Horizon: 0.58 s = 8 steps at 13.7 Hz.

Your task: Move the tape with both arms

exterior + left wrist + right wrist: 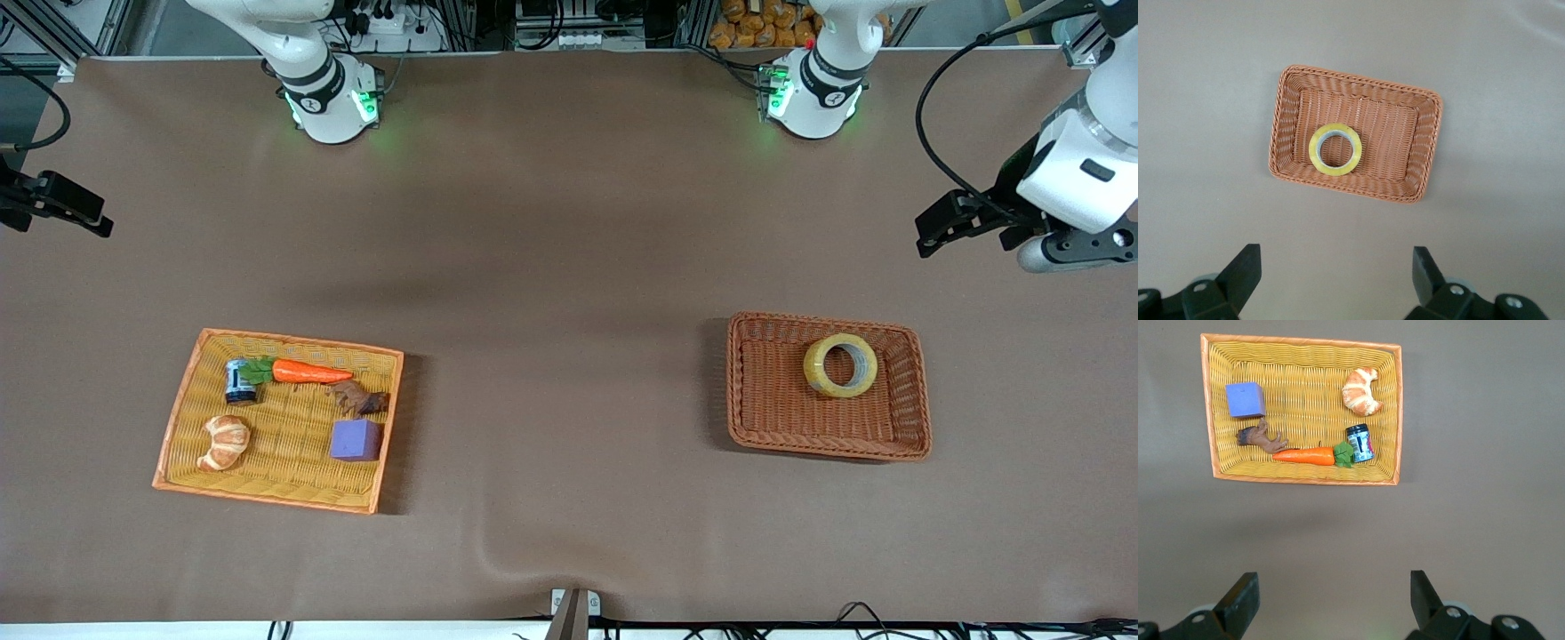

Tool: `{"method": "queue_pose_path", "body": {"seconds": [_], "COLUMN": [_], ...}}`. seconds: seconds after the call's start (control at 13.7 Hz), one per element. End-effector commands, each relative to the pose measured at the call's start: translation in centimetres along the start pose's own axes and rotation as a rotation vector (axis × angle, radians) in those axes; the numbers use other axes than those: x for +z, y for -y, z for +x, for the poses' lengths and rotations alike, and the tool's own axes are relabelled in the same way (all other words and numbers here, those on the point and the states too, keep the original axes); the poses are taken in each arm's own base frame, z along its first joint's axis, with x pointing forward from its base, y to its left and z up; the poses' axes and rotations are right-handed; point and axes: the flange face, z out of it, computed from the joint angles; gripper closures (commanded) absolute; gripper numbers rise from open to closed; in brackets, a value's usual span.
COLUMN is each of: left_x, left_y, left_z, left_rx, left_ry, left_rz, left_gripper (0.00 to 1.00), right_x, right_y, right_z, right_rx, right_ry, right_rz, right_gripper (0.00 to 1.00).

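Fingers (1245,273) of left gripper (1337,270) spread wide above table (569,222), empty; right gripper (1331,597) likewise, waiting. Tape (840,365) resting flat in brown basket (916,391), apparently delivered.

1. I see a yellow wicker tray (178,427) toward the right arm's end, holding a carrot (307,372), a small jar (239,381), a croissant (224,442), a purple cube (356,440) and a brown figure (357,399).
2. I see a brown wicker basket (916,391) toward the left arm's end.
3. Both sit on a brown table (569,267).

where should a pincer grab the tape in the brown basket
Grip the ring wall of the tape, one finger down the wide hole and one outside, coming from straight above. It lies nearly flat with the hole facing up, and the brown basket leaves room around it but its raised rim blocks a sideways approach.
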Motion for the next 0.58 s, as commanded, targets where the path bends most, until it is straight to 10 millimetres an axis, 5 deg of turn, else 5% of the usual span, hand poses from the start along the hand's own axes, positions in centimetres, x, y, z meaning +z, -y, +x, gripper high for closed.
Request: {"method": "queue_pose_path", "body": {"seconds": [0.0,0.51], "left_x": [-1.0,-0.4], "left_y": [1.3,1.1], "left_z": [-0.9,-1.1], "left_rx": [-0.02,-0.026], "left_ry": [0.0,0.038], "left_rz": [-0.011,0.005], "left_gripper": [0.0,0.0], "right_x": [-0.8,-1.2], "right_y": [-0.1,0.6], "right_z": [-0.7,-2.1], "right_rx": [0.006,-0.07], "right_ry": [-0.014,0.024], "right_rz": [0.0,0.077], "right_gripper": [0.0,0.0]}}
